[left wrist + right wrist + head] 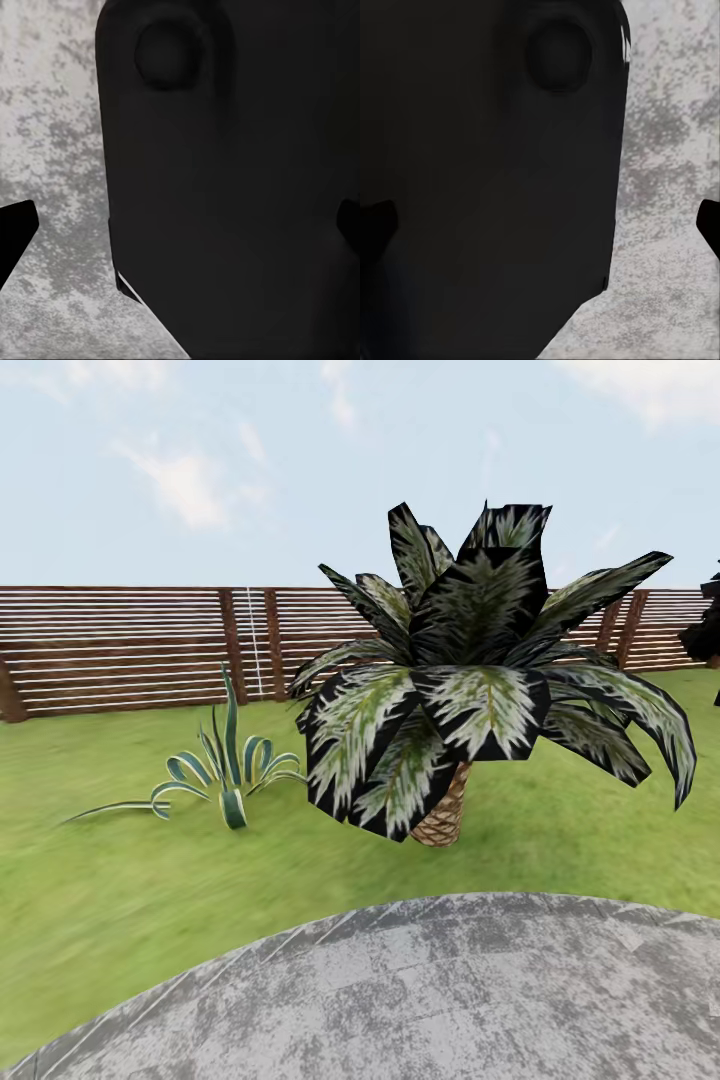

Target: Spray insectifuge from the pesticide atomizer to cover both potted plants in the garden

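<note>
The garden lawn [120, 890] runs back to a brown slatted fence [120, 650]. The two small potted plants and the pesticide atomizer are out of view. In the left wrist view my left gripper [180, 232] is open, its dark fingertips [15, 236] far apart at the picture's sides, with nothing held. My right gripper [540, 225] is open in the same way, fingertips [375, 225] wide apart. Both hang over mottled grey paving [52, 150], beside a dark part of my own body [240, 187].
A big palm [470, 680] with a scaly brown trunk [445, 815] stands on the lawn straight ahead. A potless striped blue-green spiky plant [225, 765] grows to its left. Round grey paving [450, 990] lies under me. A dark plant's edge [708, 630] shows at far right.
</note>
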